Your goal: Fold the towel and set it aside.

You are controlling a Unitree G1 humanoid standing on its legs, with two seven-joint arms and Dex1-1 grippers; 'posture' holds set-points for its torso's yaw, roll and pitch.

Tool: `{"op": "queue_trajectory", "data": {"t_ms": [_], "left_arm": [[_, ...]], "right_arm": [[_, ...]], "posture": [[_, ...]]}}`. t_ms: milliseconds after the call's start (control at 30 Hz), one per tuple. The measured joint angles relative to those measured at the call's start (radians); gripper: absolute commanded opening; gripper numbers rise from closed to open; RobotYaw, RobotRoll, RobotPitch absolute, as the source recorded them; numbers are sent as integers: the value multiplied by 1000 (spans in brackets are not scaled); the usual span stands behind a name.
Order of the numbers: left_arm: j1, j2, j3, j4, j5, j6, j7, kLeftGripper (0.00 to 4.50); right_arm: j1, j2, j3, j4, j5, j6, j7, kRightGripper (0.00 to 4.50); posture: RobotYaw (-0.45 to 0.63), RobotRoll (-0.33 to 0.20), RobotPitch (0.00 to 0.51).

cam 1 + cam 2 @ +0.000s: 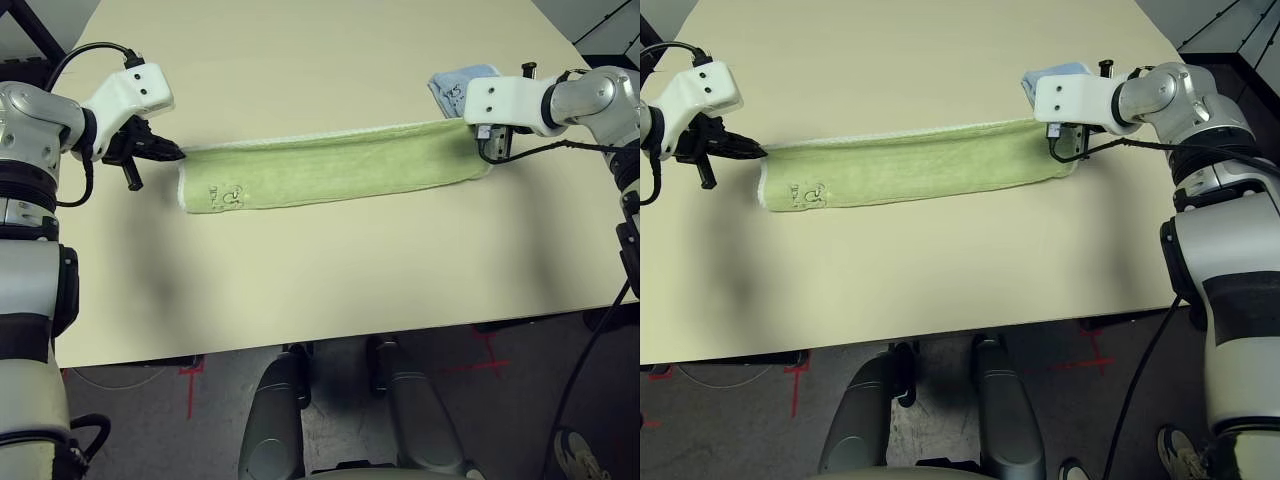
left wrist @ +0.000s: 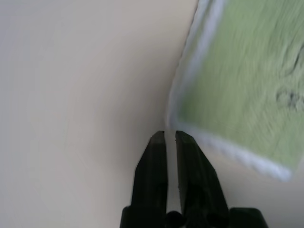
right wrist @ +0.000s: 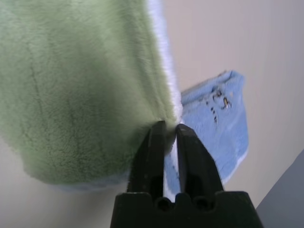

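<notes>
the towel [image 1: 335, 165] is held up off the table [image 1: 330, 270] by its two far corners, already folded into one long thin strip that runs from side to side. the left gripper [image 2: 170, 136] sits at the towel's left end, at the far corner. its two black fingers stand a thin crack apart with the towel's corner pinched at their tips. the right gripper [image 3: 170, 126] is at the towel's right end, right at the white edge. its fingers are a thin crack apart too, and the other far corner is caught in them.

what could go wrong, i think: a small blue cloth [image 3: 216, 123] lies just behind the right end. if the right gripper pinches there, it may grab the blue cloth as well.

the towel is soft, fluffy green cloth with a white stitched edge and a small dark logo [image 1: 227, 195] near the left end. it looks floppy. the table is smooth and pale.
</notes>
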Motion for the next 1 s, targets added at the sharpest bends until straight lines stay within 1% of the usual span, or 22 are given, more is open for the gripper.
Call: {"op": "queue_trajectory", "data": {"t_ms": [33,100,167,233,267,367,433,500,533,567,667,733,800,900,1000], "left_arm": [[0,1,0,6,4,3,0,1840],[0,2,2,6,6,5,-4,2604],[0,11,10,3,7,8,-14,3331],[-3,28,21,-16,7,15,-26,4201],[-6,34,27,-21,7,19,-29,4472],[-10,57,53,-57,6,36,-44,4472],[-8,59,87,-84,-15,72,-63,4472],[-1,58,140,-141,-71,143,-101,4472],[19,53,195,-206,-135,219,-137,4472],[41,49,233,-263,-187,282,-163,4472],[185,8,382,-511,-379,528,-180,4472],[283,-30,449,-641,-469,644,-151,4472],[373,-80,515,-775,-558,748,-85,4472],[467,-112,562,-908,-639,805,-17,4472],[518,-130,578,-960,-674,785,23,4472]], "right_arm": [[1,0,-2,2,1,1,0,1958],[1,0,-18,2,12,1,0,2708],[1,0,-58,2,44,-2,2,3406],[1,1,-132,2,109,-10,28,4218],[1,3,-164,2,139,-13,40,4465],[2,10,-270,1,243,-12,72,4465],[11,21,-347,-3,322,13,118,4465],[23,34,-420,-7,407,86,191,4465],[38,42,-475,-17,472,164,255,4465],[52,47,-506,-27,514,224,299,4465],[118,58,-600,-89,650,465,415,4465],[153,67,-650,-132,723,605,433,4465],[203,77,-703,-218,804,772,425,4465],[289,87,-755,-353,885,939,352,4465],[359,100,-761,-460,929,1066,293,4465]], "posture": [[-59,0,257],[-59,0,257],[-58,0,257],[-57,0,255],[-56,0,253],[-61,0,248],[-61,0,248],[-61,0,248],[-61,0,248],[-61,0,248],[-57,0,249],[-57,0,249],[-60,0,245],[-64,0,243],[-69,0,242]]}}
